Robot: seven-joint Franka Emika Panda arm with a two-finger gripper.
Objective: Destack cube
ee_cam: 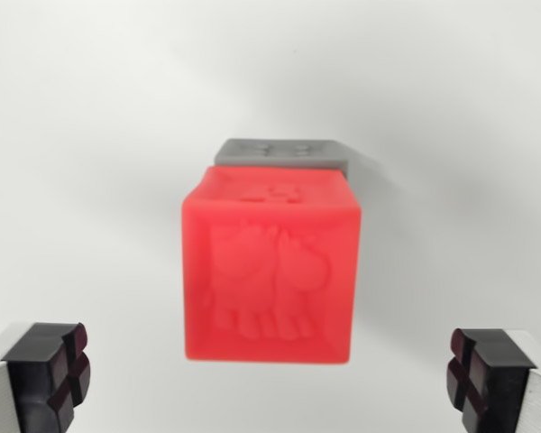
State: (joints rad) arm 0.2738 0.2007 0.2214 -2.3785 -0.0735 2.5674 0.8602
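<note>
White table [90, 135]: bare around the blocks. Red cube [270, 271]: centred in the wrist view, embossed figure on its near face, sitting on a grey cube [284, 150] whose top edge shows behind it. Gripper [270, 374]: jaws spread wide, fingertips [59, 370] clear of both sides, holding nothing.

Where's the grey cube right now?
In the wrist view the grey cube sits just above centre, mostly hidden behind the red cube, with only its upper part and right edge showing. The open gripper frames the bottom corners.
</note>
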